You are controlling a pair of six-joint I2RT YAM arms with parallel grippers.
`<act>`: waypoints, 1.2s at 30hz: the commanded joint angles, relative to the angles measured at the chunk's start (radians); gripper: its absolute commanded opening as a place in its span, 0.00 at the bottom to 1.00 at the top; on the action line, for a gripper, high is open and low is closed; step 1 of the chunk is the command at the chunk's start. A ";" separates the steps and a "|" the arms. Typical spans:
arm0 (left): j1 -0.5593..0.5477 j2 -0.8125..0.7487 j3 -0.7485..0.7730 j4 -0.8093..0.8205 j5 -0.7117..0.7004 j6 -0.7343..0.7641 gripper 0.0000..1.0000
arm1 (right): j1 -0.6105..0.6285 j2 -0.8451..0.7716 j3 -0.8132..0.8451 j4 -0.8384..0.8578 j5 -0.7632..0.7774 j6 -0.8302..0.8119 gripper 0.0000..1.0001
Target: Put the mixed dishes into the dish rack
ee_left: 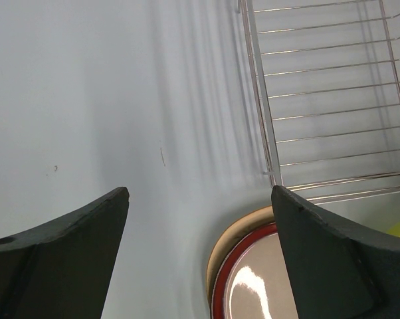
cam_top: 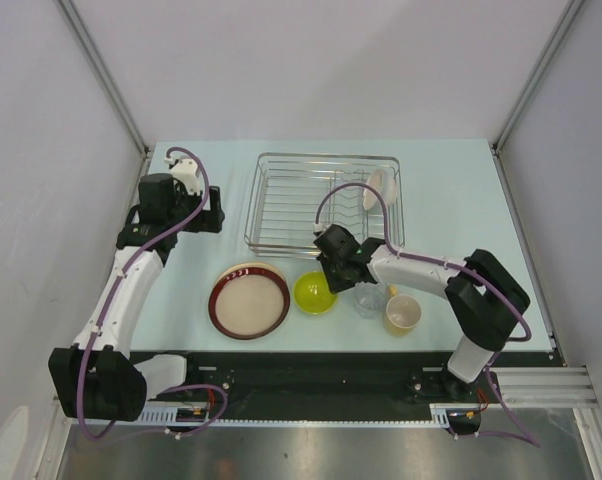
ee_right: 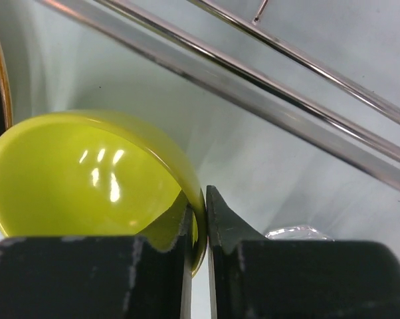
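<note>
- The right gripper (ee_right: pixel 199 199) pinches the near rim of the yellow-green bowl (ee_right: pixel 87 173), jaws nearly together with the thin wall of the bowl between them. The bowl sits on the table (cam_top: pixel 451 200) just in front of the dish rack (cam_top: pixel 252 210), near the middle of its front rail.
- The left gripper (ee_left: pixel 200 193) hangs wide open and holds nothing, off the left end of the rack.
- Waiting in front of the rack: a red-rimmed plate (cam_top: pixel 249 300) towards its left end, a clear glass (cam_top: pixel 368 300) and a handled cup (cam_top: pixel 402 313) towards its right end. A pale plate (cam_top: pixel 380 186) stands on edge inside the rack at its right end.
- A rim pinch on a glossy bowl looks likely to swing or slip. The lift should go straight up, high enough for the bowl's underside to clear the front rail.
- The glass stands just beside the fingers on the side away from the bowl, so drifting that way risks a knock.
- The open wire floor at the rack's left half looks the safest landing, well apart from the standing plate.
- No brand or label can be read. Small pale marks on the red rim nearest the rack are too small to tell.
</note>
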 commanded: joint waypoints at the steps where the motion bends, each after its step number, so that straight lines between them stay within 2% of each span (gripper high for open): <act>1: 0.009 -0.007 -0.007 0.029 0.012 0.015 0.94 | -0.009 -0.059 0.003 -0.022 0.019 -0.016 0.00; 5: 0.009 -0.006 -0.008 0.029 0.015 0.010 0.94 | -0.016 -0.127 0.066 -0.118 0.058 -0.041 0.00; 7: 0.009 -0.006 -0.007 0.030 0.017 0.012 0.94 | -0.014 -0.142 0.159 -0.179 0.113 -0.067 0.00; 11: 0.009 -0.009 -0.004 0.030 0.021 0.007 0.94 | -0.008 -0.136 0.394 -0.412 0.265 -0.081 0.00; 14: 0.009 -0.012 -0.004 0.027 0.021 0.005 0.94 | -0.003 -0.067 0.638 -0.584 0.415 -0.076 0.00; 16: 0.009 -0.013 -0.004 0.024 0.026 0.005 0.94 | 0.003 0.041 0.835 -0.748 0.593 -0.082 0.00; 17: 0.009 -0.015 -0.004 0.023 0.024 0.007 0.94 | 0.003 0.083 0.900 -0.810 0.672 -0.081 0.00; 18: 0.009 -0.018 -0.004 0.021 0.024 0.008 0.94 | -0.003 0.132 0.943 -0.865 0.819 -0.081 0.00; 19: 0.009 -0.019 -0.008 0.023 0.026 0.008 0.94 | -0.009 0.188 0.974 -0.913 0.884 -0.081 0.00; 20: 0.009 -0.021 -0.010 0.023 0.024 0.007 0.93 | -0.019 0.194 0.948 -0.899 0.906 -0.102 0.00; 27: 0.009 -0.019 -0.014 0.026 0.032 0.005 0.94 | -0.057 0.318 0.911 -0.985 1.050 0.014 0.00; 36: 0.009 -0.009 -0.019 0.032 0.040 0.007 0.93 | -0.146 0.286 0.784 -0.979 1.083 0.079 0.00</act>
